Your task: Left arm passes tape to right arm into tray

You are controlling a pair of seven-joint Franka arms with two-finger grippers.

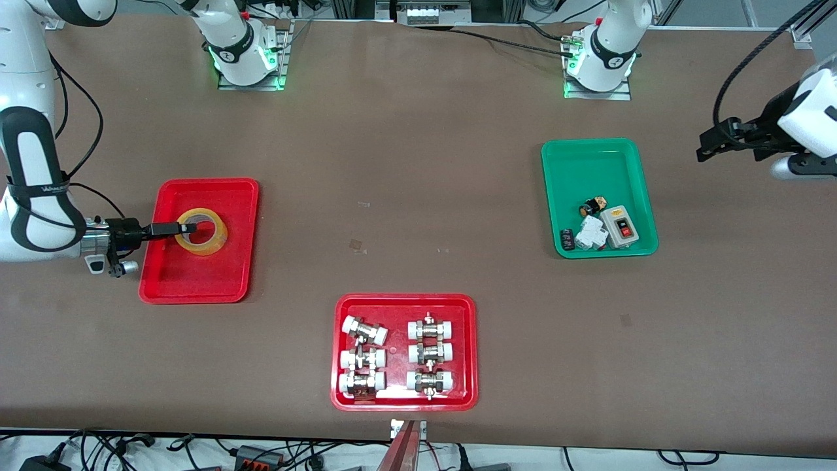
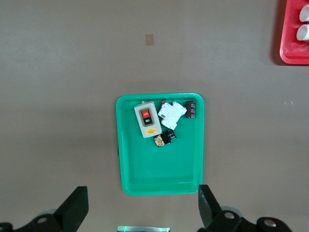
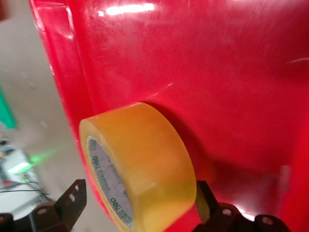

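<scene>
Now the tape (image 1: 201,231) lies flat in the red tray (image 1: 196,281).
Right gripper (image 1: 186,228) fingers spread wide astride its wall, at nine o'clock; left gripper (image 2: 140,205) waits open-fingered above the green tray (image 2: 159,181).

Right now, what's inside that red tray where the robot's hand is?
The red tray holds only the roll of yellow packing tape, lying flat. The right gripper is open around the roll's wall. The tray floor under the roll is covered.
</scene>
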